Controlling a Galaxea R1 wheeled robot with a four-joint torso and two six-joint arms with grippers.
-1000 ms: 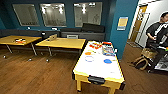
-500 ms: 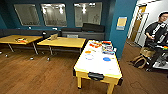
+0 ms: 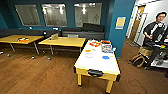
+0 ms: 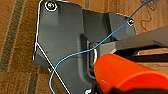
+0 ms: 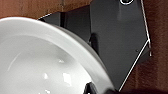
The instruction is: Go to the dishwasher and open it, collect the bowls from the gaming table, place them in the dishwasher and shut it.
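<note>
An orange bowl shows large in the left wrist view, over the wooden floor, and my left gripper is shut on its rim. In the right wrist view a white bowl hangs above the floor, my right gripper shut on its edge. Ahead in the head view stands the gaming table, yellow-framed with a white top. It carries a blue disc and small orange things at its far end. The dishwasher is out of view.
Two yellow tables stand at the back left before a dark bench. A teal pillar rises behind the gaming table. A person stands at the right by a rig, with a bag on the floor. Wooden floor lies to the left.
The head view has shifted only slightly. The tables and the person keep their places, and no earlier wrist frame is given.
</note>
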